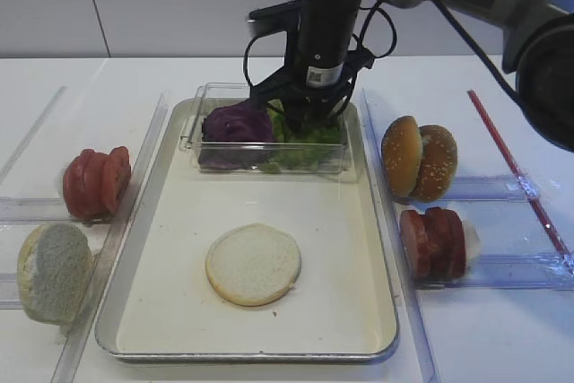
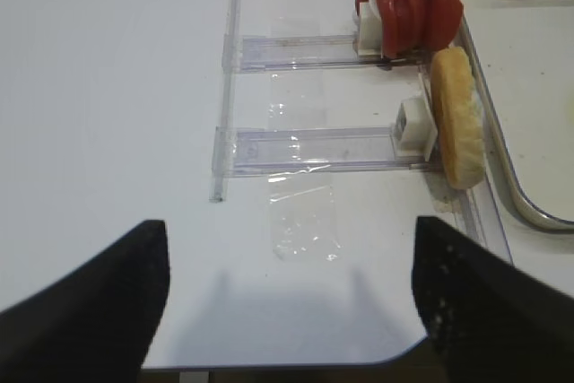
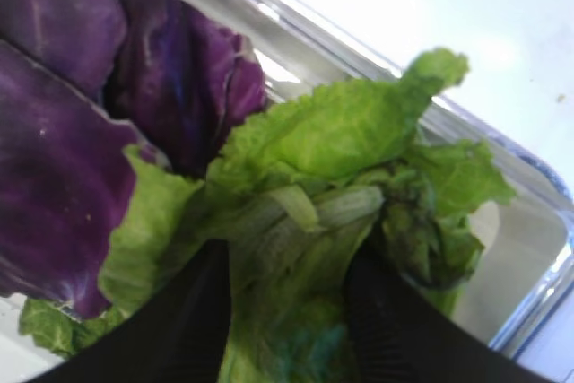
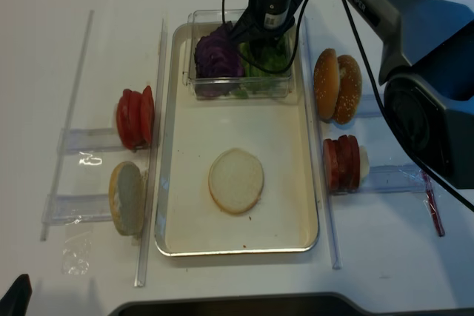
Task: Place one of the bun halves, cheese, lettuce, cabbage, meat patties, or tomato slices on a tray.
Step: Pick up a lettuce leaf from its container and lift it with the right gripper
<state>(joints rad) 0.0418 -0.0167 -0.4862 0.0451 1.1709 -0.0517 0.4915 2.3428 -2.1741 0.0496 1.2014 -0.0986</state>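
Note:
My right gripper (image 3: 287, 266) reaches down into the clear plastic container (image 1: 269, 164) at the far end of the tray (image 1: 334, 213). Its two black fingers press on either side of the green lettuce (image 3: 341, 132), which fills the gap between them. Dark purple cabbage (image 3: 54, 159) lies just left of the lettuce in the same container. A pale bun half (image 1: 253, 264) lies crumb face up in the middle of the tray. My left gripper (image 2: 291, 248) hangs open over bare white table, nothing between its fingers.
Left of the tray, tomato slices (image 1: 94, 181) and a pale bun half (image 1: 54, 271) stand in clear rails. To the right stand sesame bun halves (image 1: 419, 159) and meat patties (image 1: 435, 241). A red stick (image 1: 516, 168) lies at the far right.

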